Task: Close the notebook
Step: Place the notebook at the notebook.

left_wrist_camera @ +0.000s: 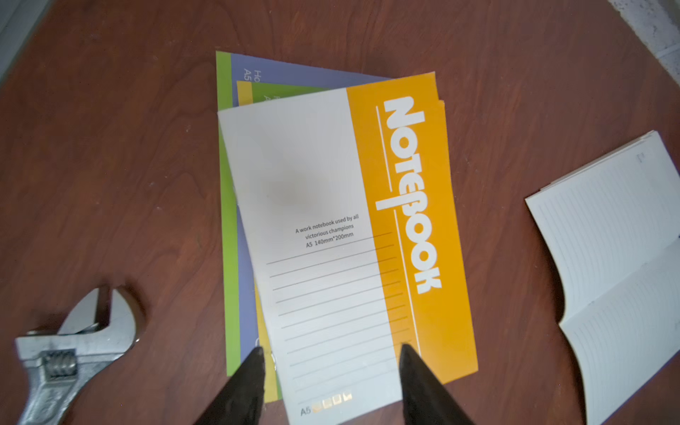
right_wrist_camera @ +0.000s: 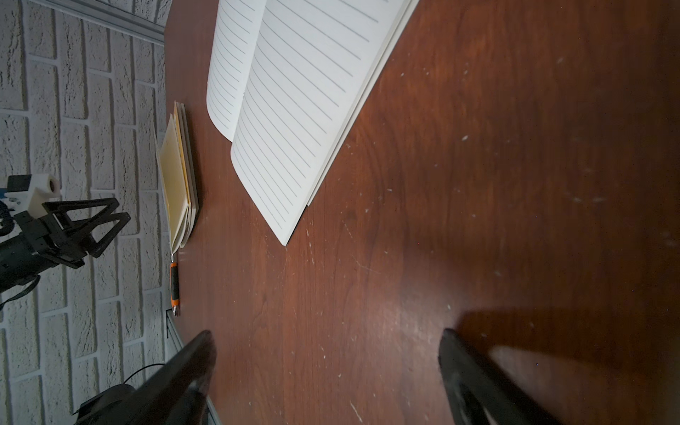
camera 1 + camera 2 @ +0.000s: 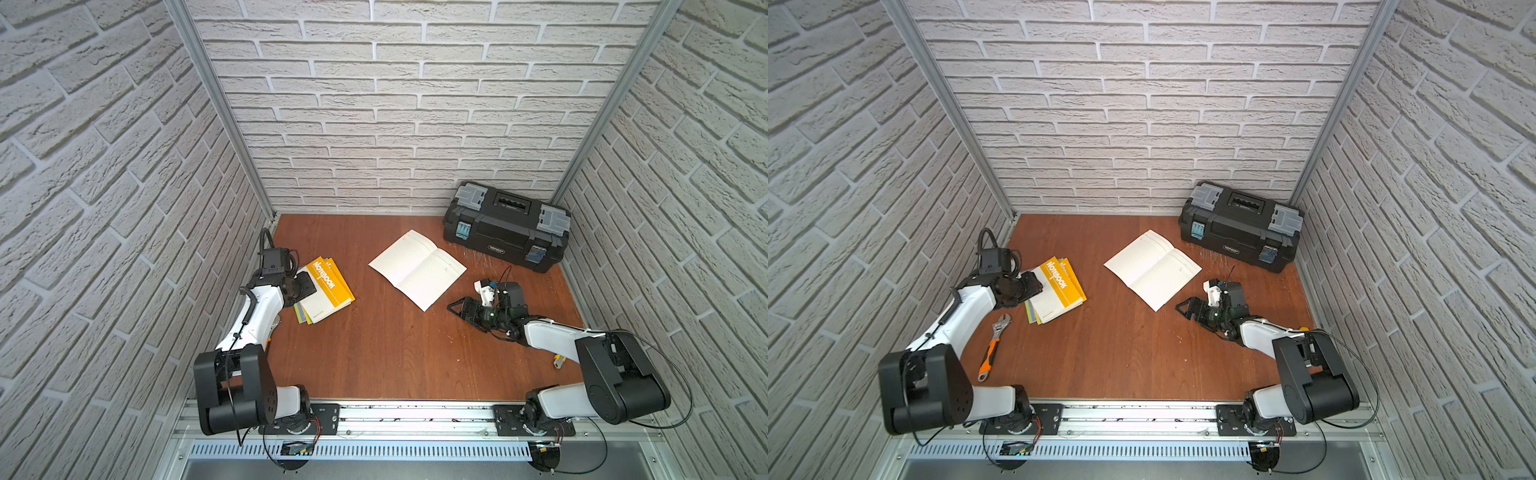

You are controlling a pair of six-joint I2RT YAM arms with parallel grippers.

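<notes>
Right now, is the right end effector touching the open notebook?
Apart. In the right wrist view, bare table lies between the right end effector and the open notebook.

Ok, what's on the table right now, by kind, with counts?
Open notebook: 1
Stack of closed notebooks: 1, number in it unclear
Wrench: 1
Toolbox: 1
Yellow item, mostly hidden: 1
Total: 5
</notes>
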